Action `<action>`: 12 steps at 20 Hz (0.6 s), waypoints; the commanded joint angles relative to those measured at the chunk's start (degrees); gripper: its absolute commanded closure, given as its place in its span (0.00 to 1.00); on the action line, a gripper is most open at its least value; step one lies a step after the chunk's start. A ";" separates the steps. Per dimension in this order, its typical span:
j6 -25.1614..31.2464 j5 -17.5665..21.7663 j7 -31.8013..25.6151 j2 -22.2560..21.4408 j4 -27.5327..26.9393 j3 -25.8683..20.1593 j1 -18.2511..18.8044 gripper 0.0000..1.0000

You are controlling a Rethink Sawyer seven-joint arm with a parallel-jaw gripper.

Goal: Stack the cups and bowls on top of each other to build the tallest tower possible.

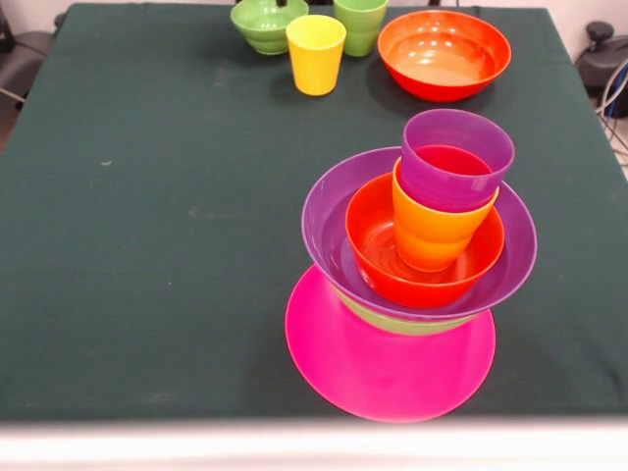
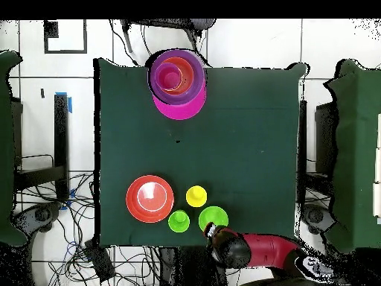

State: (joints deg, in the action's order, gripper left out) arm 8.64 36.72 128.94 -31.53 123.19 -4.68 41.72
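The tower stands near the table's front edge in the front view. It has a pink plate (image 1: pixel 388 378) as base, then a light green bowl (image 1: pixel 402 324), a wide purple bowl (image 1: pixel 329 221) and an orange-red bowl (image 1: pixel 371 235). An orange cup (image 1: pixel 432 235) sits in that bowl, with a purple cup (image 1: pixel 456 162) nested in it, leaning slightly. The tower (image 2: pixel 177 78) also shows in the overhead view. Far back are a ribbed green bowl (image 1: pixel 265 25), a yellow cup (image 1: pixel 315 54), a light green cup (image 1: pixel 360 25) and a second orange-red bowl (image 1: pixel 444 54). The gripper (image 2: pixel 212 233) hangs at the table's edge over the green bowl's rim.
The red arm (image 2: pixel 260 249) lies along the robot's side of the table. Dark green cloth (image 1: pixel 157 216) covers the table. Chairs and cables surround the table on the floor (image 2: pixel 45 216).
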 commanded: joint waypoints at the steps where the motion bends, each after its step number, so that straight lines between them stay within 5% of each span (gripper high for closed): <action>1: -1.56 3.76 -1.05 2.10 -5.82 -2.55 -0.72 0.00; 12: -1.59 3.95 -1.50 2.09 -6.75 -3.30 0.09 0.00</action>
State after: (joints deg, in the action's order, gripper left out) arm 8.64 37.42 128.94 -31.52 123.13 -4.07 42.03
